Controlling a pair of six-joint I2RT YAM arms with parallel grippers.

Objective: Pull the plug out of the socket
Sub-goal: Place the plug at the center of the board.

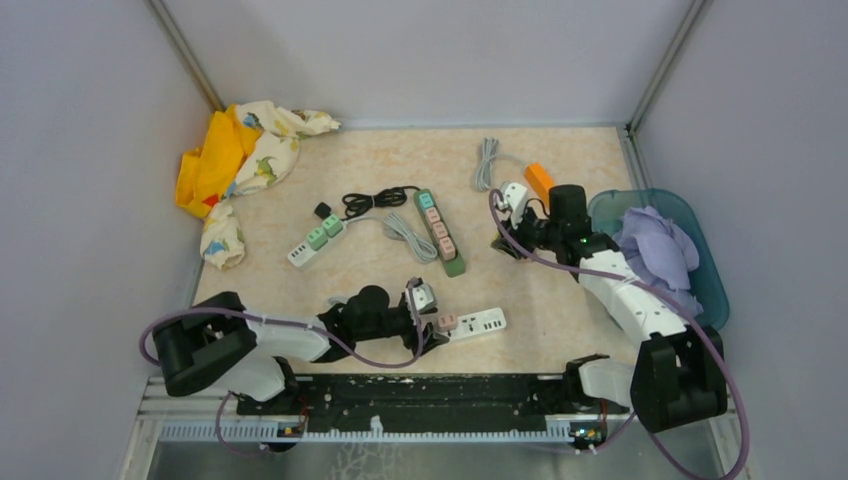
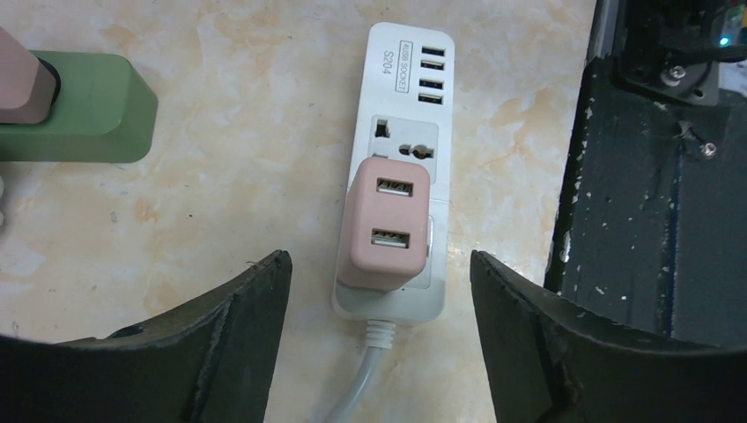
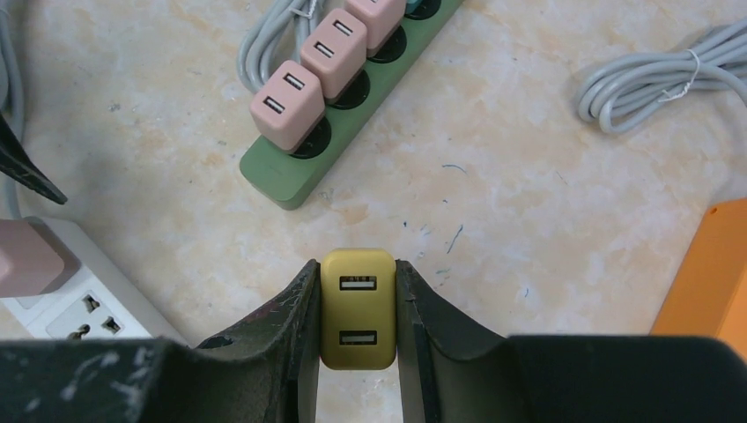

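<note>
The pink square USB plug (image 2: 385, 225) is seated in the white plastic power strip (image 2: 410, 97), flanked by the released left pincer (image 2: 374, 264). Clench squarely on its sides and pull straight out; the strip may lift. The right pincer (image 3: 357, 269) grasps a yellow USB plug (image 3: 357, 308).

A robot lab cell; grey panel walls (image 1: 420, 50) enclose a marbled tabletop (image 1: 380, 160); mounting rail (image 1: 420, 400) at the near edge.

The plug (image 2: 385, 220) and socket strip (image 2: 410, 97) are smooth matt plastic
</note>
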